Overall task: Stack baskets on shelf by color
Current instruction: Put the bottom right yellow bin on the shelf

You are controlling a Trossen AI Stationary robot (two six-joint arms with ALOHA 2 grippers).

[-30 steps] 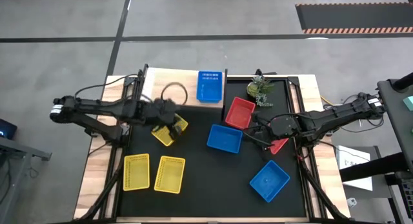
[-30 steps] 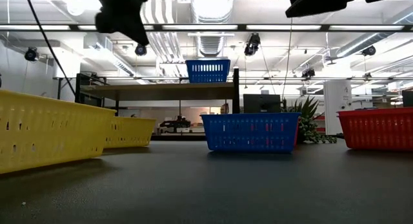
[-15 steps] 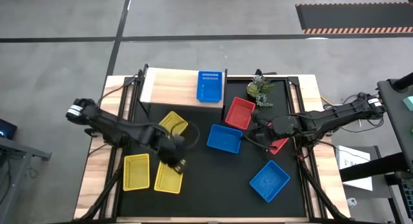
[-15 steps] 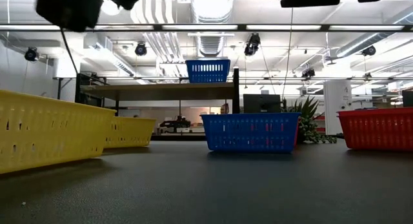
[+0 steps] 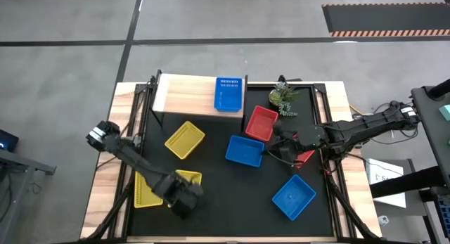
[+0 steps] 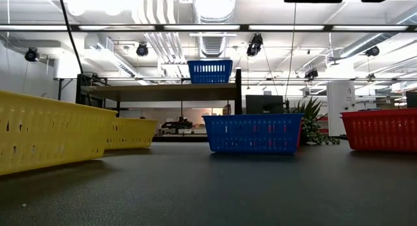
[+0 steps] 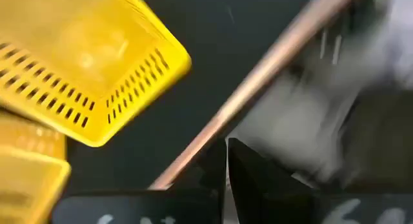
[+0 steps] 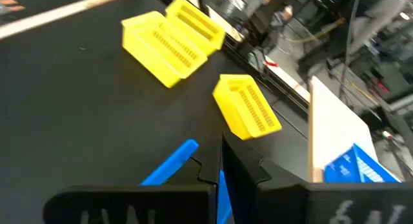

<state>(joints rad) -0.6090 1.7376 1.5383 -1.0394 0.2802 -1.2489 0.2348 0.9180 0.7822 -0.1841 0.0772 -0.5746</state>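
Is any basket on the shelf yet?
Yes, one: a blue basket sits at the right end of the shelf; the others lie on the table.

The left arm stretches from the counter's left edge toward its near side, its claw (image 5: pixel 184 200) closed and empty. The right arm reaches in from the right, its claw (image 5: pixel 275 147) also closed, empty, near the middle.

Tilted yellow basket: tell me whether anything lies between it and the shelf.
Nothing visible does. In the high view the tilted yellow basket sits on bare black tabletop just in front of the shelf, whose left part is free; a blue basket occupies only its right end.
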